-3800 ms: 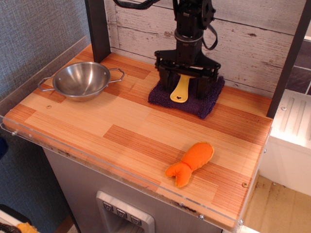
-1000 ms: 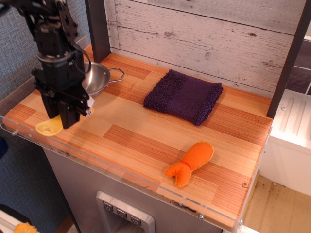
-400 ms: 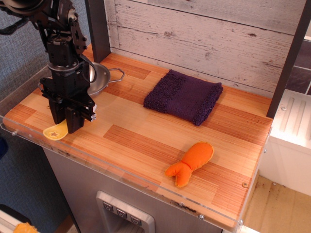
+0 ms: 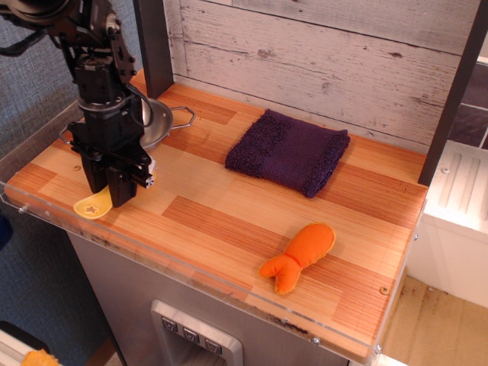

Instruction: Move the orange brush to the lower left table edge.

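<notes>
The orange brush shows its flat rounded yellow-orange handle with a small dark cutout, sticking out below my gripper at the front left of the table. Its bristle end peeks out to the right of the fingers. My gripper points straight down over the front-left corner, shut on the brush, with the handle low at the tabletop just behind the clear acrylic rim.
A steel bowl sits right behind the gripper at the back left. A purple towel lies at the back middle. A bright orange plush toy lies at the front right. A dark post stands behind the bowl.
The gripper carried the brush from the purple towel to the front-left corner and lowered it. In the last half second it shifted slightly right with the brush.
</notes>
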